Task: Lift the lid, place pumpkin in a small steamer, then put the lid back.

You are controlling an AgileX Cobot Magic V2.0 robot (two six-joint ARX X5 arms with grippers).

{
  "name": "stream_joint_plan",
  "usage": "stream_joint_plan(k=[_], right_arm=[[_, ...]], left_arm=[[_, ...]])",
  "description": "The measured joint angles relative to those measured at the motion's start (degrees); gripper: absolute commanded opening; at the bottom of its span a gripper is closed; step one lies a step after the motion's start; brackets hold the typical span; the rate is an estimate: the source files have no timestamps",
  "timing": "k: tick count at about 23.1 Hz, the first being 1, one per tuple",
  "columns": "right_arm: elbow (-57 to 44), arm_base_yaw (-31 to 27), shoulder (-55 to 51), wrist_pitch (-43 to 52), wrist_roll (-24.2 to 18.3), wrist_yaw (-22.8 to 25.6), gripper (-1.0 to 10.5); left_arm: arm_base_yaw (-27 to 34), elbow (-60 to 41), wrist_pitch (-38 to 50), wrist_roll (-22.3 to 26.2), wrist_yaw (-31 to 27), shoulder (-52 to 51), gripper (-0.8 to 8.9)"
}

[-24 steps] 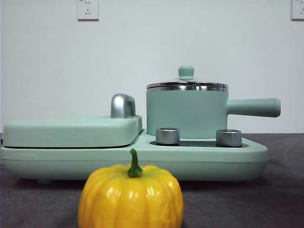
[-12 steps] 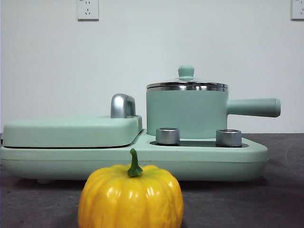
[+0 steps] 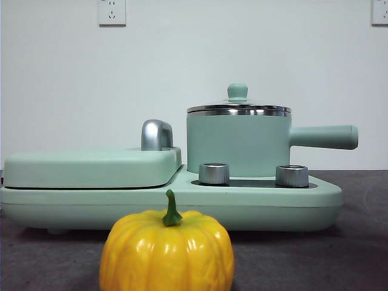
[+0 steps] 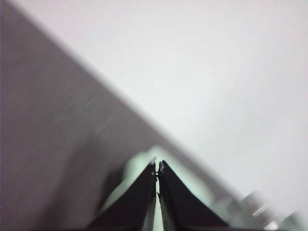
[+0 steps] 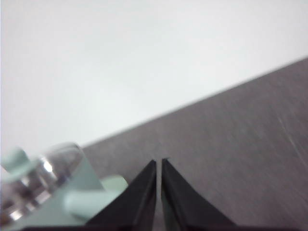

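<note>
**Pumpkin on the table, lid seated on the steamer, both arms raised clear**

Pumpkin [image 3: 167, 250], yellow-orange with a green stem, sits on the dark table [image 3: 357, 242] nearest the front camera, before the mint-green cooker base [image 3: 291, 203] and apart from both sets of fingers. Behind it, the small steamer [image 3: 237, 144] stands on the base's right half, side handle pointing right, with the lid [image 3: 238, 108] resting on its rim, knob uppermost. Left gripper [image 4: 157, 166]: fingers pressed together, empty, tilted above the blurred pale-green edge of the cooker. Right gripper [image 5: 159, 162]: fingers closed with only a hairline gap, empty, held near the steamer handle [image 5: 89, 202] and the glass lid [image 5: 45, 175]. Flat griddle cover [image 3: 91, 167] with chrome handle [image 3: 156, 134] occupies the base's left half; two chrome dials [image 3: 214, 173] face forward.
</note>
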Motion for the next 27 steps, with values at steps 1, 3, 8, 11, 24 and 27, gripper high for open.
stream_joint_plan(k=[1, 3, 8, 11, 24, 27], right_arm=[[0.74, 0.00, 0.02, 0.02, 0.42, -0.24, 0.2], [2.73, 0.00, 0.02, 0.02, 1.03, -0.66, 0.2], [10.25, 0.00, 0.02, -1.11, 1.44, -1.01, 0.2], [15.23, 0.00, 0.96, -5.25, 1.22, -1.01, 0.2], [34.38, 0.00, 15.50, -15.93, -9.81, -7.30, 0.2], [37.66, 0.00, 19.43, -18.64, -12.44, -8.76, 0.2]], left_arm=[[0.00, 0.00, 3.34, -0.52, 0.00, 0.00, 0.08], [0.00, 0.02, 9.33, -1.31, 0.00, -0.02, 0.08], [0.00, 3.19, 8.52, -1.18, -0.07, 0.00, 0.10], [0.00, 9.03, 2.12, 1.55, -1.14, 0.46, 0.10], [0.00, 35.52, -24.83, 21.18, -2.62, 13.70, 0.10], [0.00, 39.32, -26.38, 23.87, -2.45, 17.18, 0.10]])
